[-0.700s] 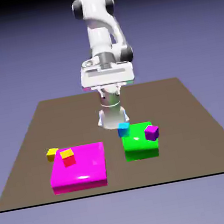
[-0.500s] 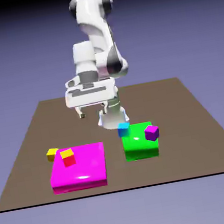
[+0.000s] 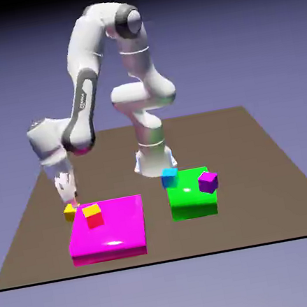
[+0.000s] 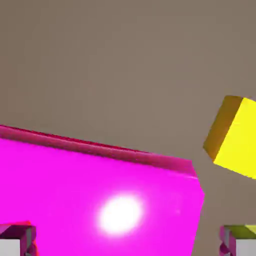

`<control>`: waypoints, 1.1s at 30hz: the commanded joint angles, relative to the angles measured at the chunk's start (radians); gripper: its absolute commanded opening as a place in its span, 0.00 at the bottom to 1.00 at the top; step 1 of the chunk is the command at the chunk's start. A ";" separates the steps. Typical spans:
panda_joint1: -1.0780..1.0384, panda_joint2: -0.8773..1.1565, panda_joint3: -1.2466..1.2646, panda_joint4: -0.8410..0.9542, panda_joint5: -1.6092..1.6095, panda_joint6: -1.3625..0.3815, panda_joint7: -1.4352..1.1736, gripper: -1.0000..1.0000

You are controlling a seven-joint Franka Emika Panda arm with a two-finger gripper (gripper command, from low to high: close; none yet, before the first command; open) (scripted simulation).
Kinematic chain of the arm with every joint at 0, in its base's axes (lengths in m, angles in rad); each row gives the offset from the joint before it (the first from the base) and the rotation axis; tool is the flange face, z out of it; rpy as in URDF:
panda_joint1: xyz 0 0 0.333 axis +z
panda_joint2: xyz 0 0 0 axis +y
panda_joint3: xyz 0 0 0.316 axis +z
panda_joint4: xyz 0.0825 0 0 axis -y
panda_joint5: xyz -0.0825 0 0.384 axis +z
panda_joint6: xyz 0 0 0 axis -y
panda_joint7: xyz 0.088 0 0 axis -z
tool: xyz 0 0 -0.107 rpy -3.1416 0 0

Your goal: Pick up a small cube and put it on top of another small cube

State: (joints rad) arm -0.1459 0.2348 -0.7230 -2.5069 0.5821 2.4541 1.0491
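Here the gripper (image 3: pixel 68 197) hangs just above the small yellow cube (image 3: pixel 70 211), which sits on the table (image 3: pixel 272 164) at the magenta slab's (image 3: pixel 116 227) far corner. In the hand view that cube (image 4: pixel 235 136) lies off toward the right fingertip, not centred between the spread, empty fingers. The cyan-blue cube (image 3: pixel 169 177) waits well apart, beside the green slab (image 3: pixel 190 196).

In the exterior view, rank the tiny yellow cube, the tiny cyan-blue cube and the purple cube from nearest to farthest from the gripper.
1. Tiny yellow cube, just below the gripper, at the magenta slab's far left corner.
2. Tiny cyan-blue cube, at the green slab's far left corner.
3. Purple cube, on the green slab's right side.
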 commanded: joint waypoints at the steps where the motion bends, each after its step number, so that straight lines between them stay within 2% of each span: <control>1: -0.007 0.036 -0.033 0.014 0.026 -0.026 0.014 0.50; 3: -0.014 0.071 -0.064 0.027 0.051 -0.051 0.027 0.50; 9: -0.121 0.261 0.117 0.061 0.303 0.037 -0.144 0.50; 10: -0.121 0.261 0.117 0.061 0.303 0.037 -0.144 0.00; 16: -0.028 0.097 -0.039 0.031 0.085 -0.040 0.004 0.00; 18: -0.057 0.072 -0.082 0.044 0.056 -0.048 0.039 0.00; 33: 0.181 -0.449 0.458 -0.122 -0.446 -0.310 -0.370 0.00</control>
State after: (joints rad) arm 0.0353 -0.2142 -0.2653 -2.6292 0.1396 2.1441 0.6768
